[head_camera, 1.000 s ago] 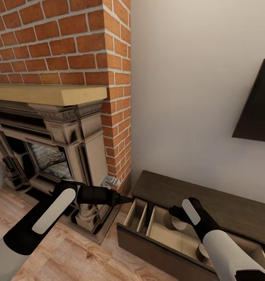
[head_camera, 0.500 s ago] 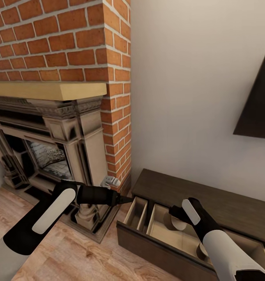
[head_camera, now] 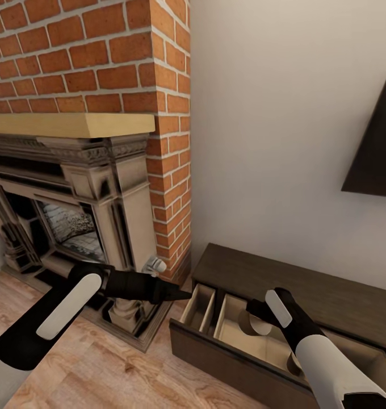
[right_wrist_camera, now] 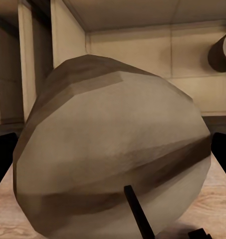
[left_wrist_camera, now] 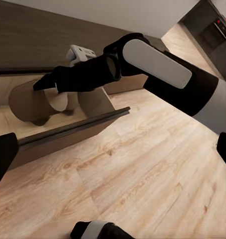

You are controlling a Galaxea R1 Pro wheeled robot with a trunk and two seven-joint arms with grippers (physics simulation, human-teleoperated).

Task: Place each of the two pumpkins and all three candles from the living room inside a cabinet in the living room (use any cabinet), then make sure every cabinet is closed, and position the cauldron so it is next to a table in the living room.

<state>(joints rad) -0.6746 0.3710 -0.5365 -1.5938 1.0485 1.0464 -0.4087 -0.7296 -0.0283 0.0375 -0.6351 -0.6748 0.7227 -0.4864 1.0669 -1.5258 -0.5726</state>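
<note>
The long dark brown cabinet (head_camera: 306, 284) stands against the wall with a drawer (head_camera: 227, 352) pulled out, showing pale divided insides. A tan candle (head_camera: 260, 327) lies in that drawer. My right gripper (head_camera: 252, 309) reaches into the drawer, open, with its fingers (right_wrist_camera: 3, 159) on either side of the candle (right_wrist_camera: 113, 149). A second candle (head_camera: 293, 363) sits further along the same drawer, partly hidden by my right forearm. My left gripper (head_camera: 181, 295) hangs open and empty over the floor beside the drawer's corner. In the left wrist view, the right gripper (left_wrist_camera: 43, 83) is at the candle (left_wrist_camera: 28, 102).
The ornate fireplace (head_camera: 74, 216) with its wood mantel and red brick chimney (head_camera: 102, 62) stands to the left. A small white part of my left arm shows in front of the chimney's base. The black TV (head_camera: 380, 153) hangs above the cabinet. Light plank floor (head_camera: 119, 369) lies in front.
The head view has shifted a little. My left arm has dropped slightly and moved left. The right arm and the candles stay where they were.
</note>
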